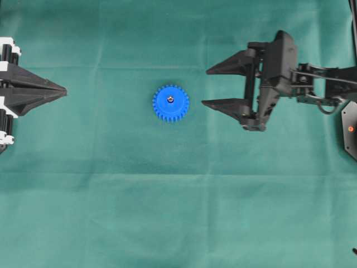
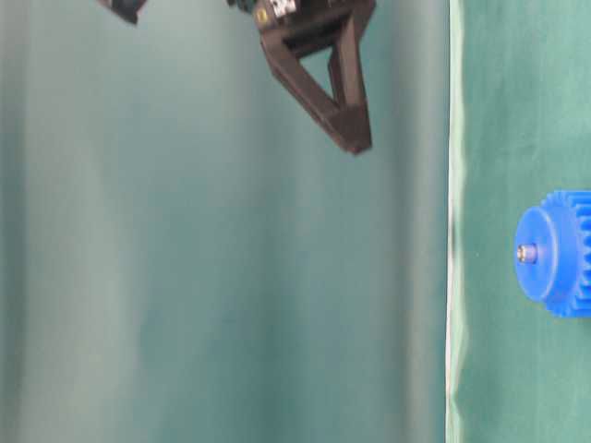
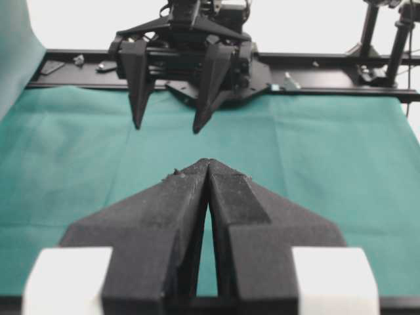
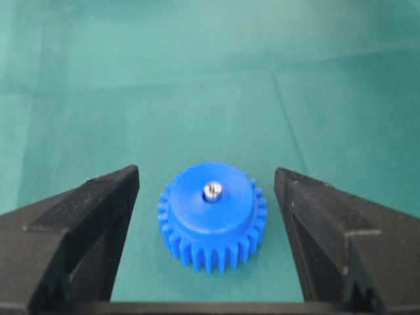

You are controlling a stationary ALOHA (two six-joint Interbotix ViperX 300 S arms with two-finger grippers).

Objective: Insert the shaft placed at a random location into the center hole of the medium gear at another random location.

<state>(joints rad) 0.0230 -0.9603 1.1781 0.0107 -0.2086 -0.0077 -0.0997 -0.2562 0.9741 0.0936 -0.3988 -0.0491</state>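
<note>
Right now the medium gear [image 1: 170,103] lies flat on the green cloth [image 1: 111,195], a bright blue plastic disc with small blunt teeth all round and a smooth raised hub. And look at the middle: the shaft [image 1: 170,100], a tiny shiny metal pin, stands upright in the center hole [image 4: 212,192], its rounded silvery tip poking just above the hub. The right gripper [image 1: 207,86] sits off to one side, matte black wedge-shaped fingers spread wide and holding nothing, clear of the gear. The left gripper [image 1: 65,91] waits well apart at the far edge, its pointed, grainy fingers pressed together, gripping nothing. The cloth shows soft creases.
</note>
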